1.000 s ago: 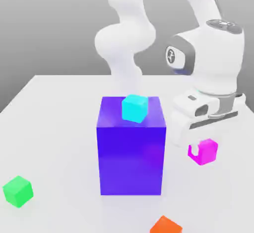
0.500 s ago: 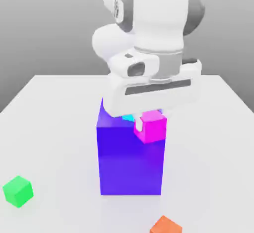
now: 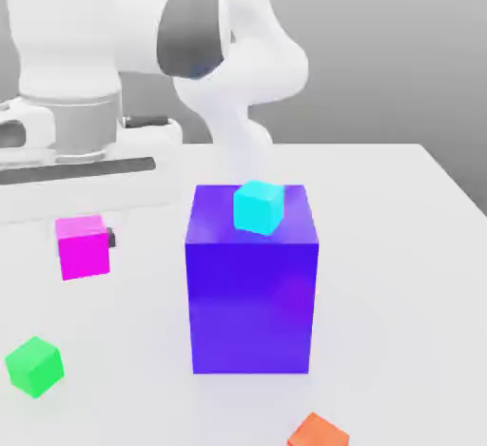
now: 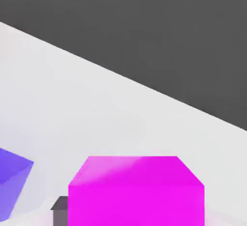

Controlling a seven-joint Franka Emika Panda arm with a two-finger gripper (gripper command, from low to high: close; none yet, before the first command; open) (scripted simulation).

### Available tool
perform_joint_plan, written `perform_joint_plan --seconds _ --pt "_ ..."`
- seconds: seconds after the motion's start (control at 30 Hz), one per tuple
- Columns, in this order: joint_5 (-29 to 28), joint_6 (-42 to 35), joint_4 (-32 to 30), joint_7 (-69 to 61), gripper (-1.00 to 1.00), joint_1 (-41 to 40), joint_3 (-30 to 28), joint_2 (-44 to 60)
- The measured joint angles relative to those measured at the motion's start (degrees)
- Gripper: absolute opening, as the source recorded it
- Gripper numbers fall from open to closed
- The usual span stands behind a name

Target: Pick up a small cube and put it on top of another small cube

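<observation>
Gripper [image 3: 95,244], closed on the small magenta cube [image 3: 82,246], has swung from beside the big blue-purple block [image 3: 251,292] to the exterior view's left, carrying it away from the cyan cube [image 3: 259,206], placement pending.

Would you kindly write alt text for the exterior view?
A white robot arm carries a magenta cube in its shut gripper above a white table, at the view's left of a big blue block topped by a cyan cube; green and orange cubes lie nearer.

Five blocks: one magenta cube [image 3: 82,246], cyan cube [image 3: 259,206], green cube [image 3: 35,366], orange cube [image 3: 318,432], big blue block [image 3: 251,292].
</observation>
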Motion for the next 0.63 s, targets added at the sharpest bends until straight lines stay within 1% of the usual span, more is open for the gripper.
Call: perform_joint_plan --seconds 0.1,0.17,0.27,0.3,0.5,0.53,0.63 --pt "7.04 3.6 0.36 -10.41 -1.0 -0.93 -4.32 5.64" --pt "13.81 5.61 0.25 -19.06 -1.0 -3.12 -4.58 10.49" --pt "24.33 8.05 0.07 -32.38 -1.0 -9.7 -0.15 17.6" --pt "26.7 8.57 -0.31 -36.03 -1.0 -11.43 1.41 19.47" --pt "41.97 14.63 0.65 -49.06 -1.0 -21.55 13.53 30.68" --pt "43.56 15.39 0.83 -50.23 1.0 -22.61 14.94 31.86" --pt "43.56 15.39 0.83 -50.23 1.0 -22.61 14.94 31.86"
